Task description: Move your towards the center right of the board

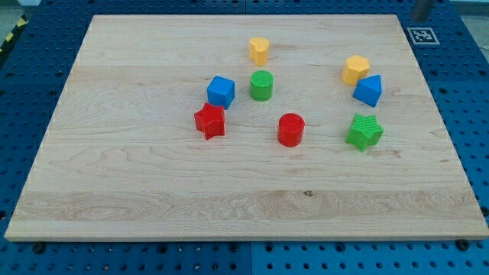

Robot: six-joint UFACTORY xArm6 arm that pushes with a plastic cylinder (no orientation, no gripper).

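My tip (419, 17) shows only as a short grey rod end at the view's top right, just beyond the board's far right corner and well away from every block. On the wooden board (153, 183) lie a yellow block (259, 50), a second yellow block (355, 69), a blue cube (221, 91), a green cylinder (261, 85), a second blue block (368, 90), a red star (210, 121), a red cylinder (291, 130) and a green star (364, 131). The second yellow block and the second blue block touch.
A black-and-white square marker (422, 35) sits just off the board's top right corner. A blue perforated table (30, 84) surrounds the board.
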